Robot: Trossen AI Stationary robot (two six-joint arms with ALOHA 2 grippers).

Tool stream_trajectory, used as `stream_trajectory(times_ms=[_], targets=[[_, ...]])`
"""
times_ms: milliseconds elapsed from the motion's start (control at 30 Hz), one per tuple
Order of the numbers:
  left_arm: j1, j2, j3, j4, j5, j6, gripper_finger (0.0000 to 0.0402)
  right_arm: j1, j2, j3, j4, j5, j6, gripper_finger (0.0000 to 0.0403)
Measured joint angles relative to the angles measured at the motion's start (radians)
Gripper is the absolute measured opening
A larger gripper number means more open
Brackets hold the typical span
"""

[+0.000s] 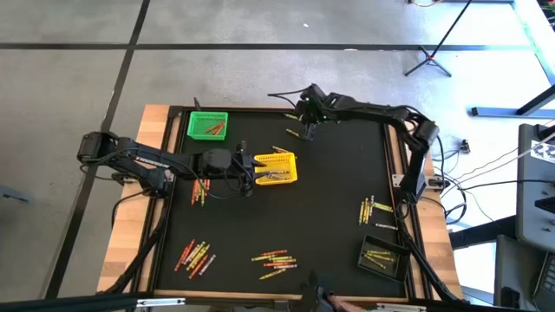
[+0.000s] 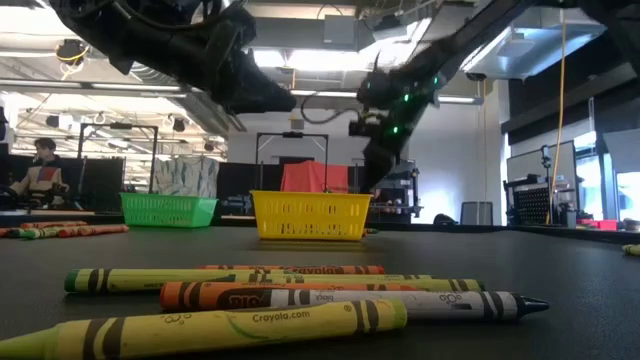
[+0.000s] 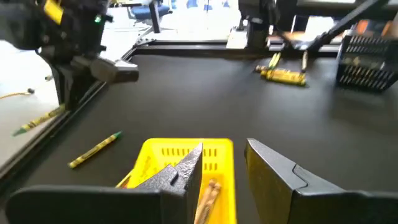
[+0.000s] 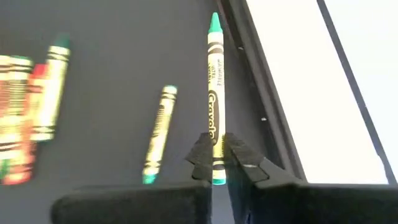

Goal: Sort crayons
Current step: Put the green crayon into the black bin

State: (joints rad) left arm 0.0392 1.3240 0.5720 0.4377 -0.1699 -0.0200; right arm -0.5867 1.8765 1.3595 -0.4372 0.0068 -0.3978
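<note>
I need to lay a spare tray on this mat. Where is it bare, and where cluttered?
Bare: the black mat's middle, between the yellow mesh basket and the right-edge yellow crayon pile. Crowded: the front edge's mixed crayon piles and the far edge, where the right gripper pinches a green crayon.

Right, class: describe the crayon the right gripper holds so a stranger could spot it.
Start at the table's far edge. There the right gripper is shut on a green crayon. Unlike the loose crayon lying nearby, it is pinched near one end.
</note>
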Motion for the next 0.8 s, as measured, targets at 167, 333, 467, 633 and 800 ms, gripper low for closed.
stream_trajectory(times_ms=[167,333,467,633,800], targets=[[-0.032,0.0,0.0,0.002,-0.005,-0.06,0.0107,0.086,-0.124,0.0,-0.109,-0.001,0.08,0.0017],[-0.069,0.0,0.0,0.006,-0.057,-0.083,0.0107,0.222,-0.238,-0.052,-0.221,-0.002,0.158,0.0014],[-0.098,0.0,0.0,0.013,-0.064,-0.085,0.0107,0.341,-0.36,-0.167,-0.244,0.002,0.244,0.0017],[-0.131,0.0,0.0,0.032,-0.084,-0.107,0.0107,0.506,-0.526,-0.331,-0.265,0.011,0.379,0.0018],[-0.161,0.0,0.0,0.029,-0.107,-0.168,0.0107,0.694,-0.667,-0.434,-0.331,0.018,0.548,0.0018]])
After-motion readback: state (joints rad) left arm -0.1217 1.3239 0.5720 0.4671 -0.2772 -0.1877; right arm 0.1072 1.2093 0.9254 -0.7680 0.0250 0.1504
